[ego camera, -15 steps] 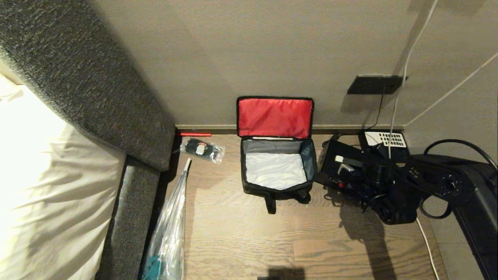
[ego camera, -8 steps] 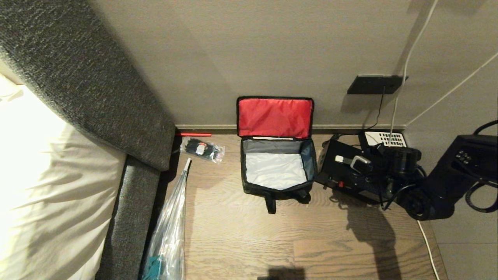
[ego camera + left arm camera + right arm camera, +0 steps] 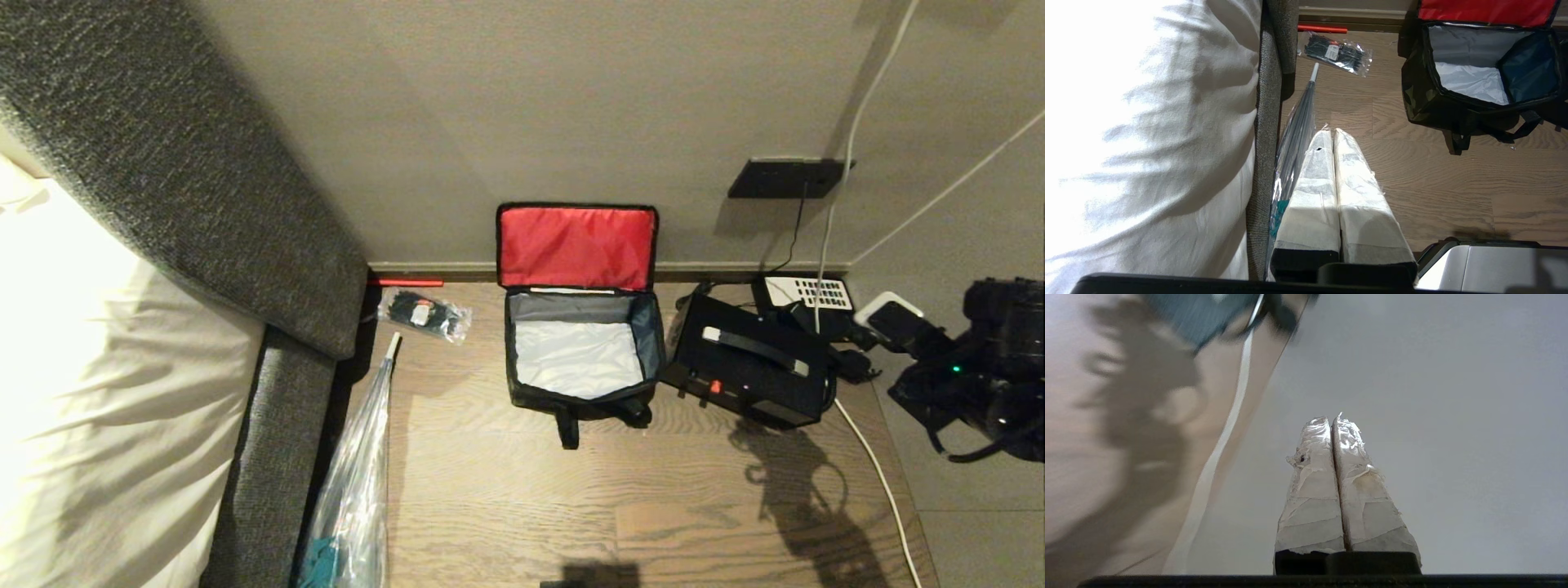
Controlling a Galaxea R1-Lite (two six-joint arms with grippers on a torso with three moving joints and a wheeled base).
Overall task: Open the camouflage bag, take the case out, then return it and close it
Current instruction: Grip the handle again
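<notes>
The camouflage bag (image 3: 571, 405) stands open on the wooden floor against the wall, its red-lined lid (image 3: 576, 245) leaning back and its pale inside empty. The black case (image 3: 747, 363) lies on the floor just right of the bag, a small red mark near its front edge. My right gripper (image 3: 886, 314) hangs further right, apart from the case, shut with nothing in it (image 3: 1332, 418). In the left wrist view my left gripper (image 3: 1331, 132) is shut and empty, parked above the floor left of the bag (image 3: 1425, 102).
A black phone with white keys (image 3: 804, 292) sits behind the case by the wall. A clear packet (image 3: 424, 314) and a plastic-sleeved umbrella (image 3: 359, 482) lie left of the bag, beside the grey bed frame (image 3: 269, 457). A white cable (image 3: 873, 465) trails along the floor.
My right arm has drawn back to the right, off the case, and its fingers have closed. The case stays on the floor beside the bag.
</notes>
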